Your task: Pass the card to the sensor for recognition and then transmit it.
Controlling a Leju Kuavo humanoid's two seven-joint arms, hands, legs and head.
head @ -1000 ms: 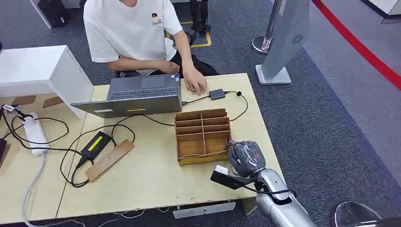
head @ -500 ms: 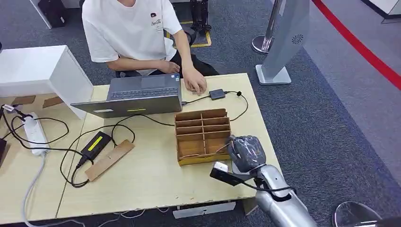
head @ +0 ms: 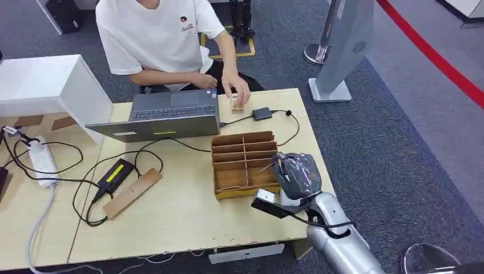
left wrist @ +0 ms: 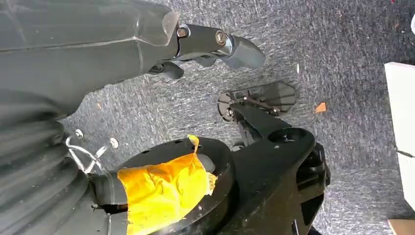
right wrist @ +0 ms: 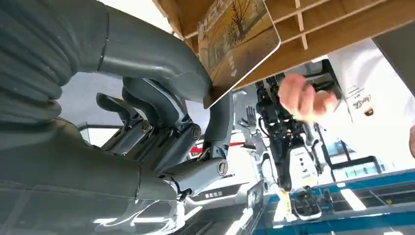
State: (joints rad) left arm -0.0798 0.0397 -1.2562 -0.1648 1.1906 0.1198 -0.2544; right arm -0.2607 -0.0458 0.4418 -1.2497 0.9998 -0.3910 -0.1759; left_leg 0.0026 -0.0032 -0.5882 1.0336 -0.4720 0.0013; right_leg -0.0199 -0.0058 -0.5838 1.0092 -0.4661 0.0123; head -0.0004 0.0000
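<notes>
My right hand (head: 298, 174) hovers at the near right corner of the wooden divider box (head: 244, 162), over the table's right edge. It pinches a brownish card (right wrist: 237, 44) printed with a tree picture between thumb and fingers; in the head view the card (head: 266, 166) is a thin edge sticking out toward the box. The small black sensor (head: 262, 113) lies on the far side of the table, with a cable. A person's hand (head: 238, 92) hangs just left of it, over a small card-like object (head: 238, 106). My left hand (left wrist: 215, 41) hangs over the carpet and holds nothing.
An open laptop (head: 165, 117) stands left of the sensor, with the person seated behind it. A black adapter (head: 116, 173), a wood strip (head: 132, 192), cables and a power strip (head: 43, 162) lie on the table's left. A white box (head: 51, 85) stands far left.
My right hand has risen and moved away from me along the box's right side, carrying the card. The person's hand has lifted off the table, uncovering a small object.
</notes>
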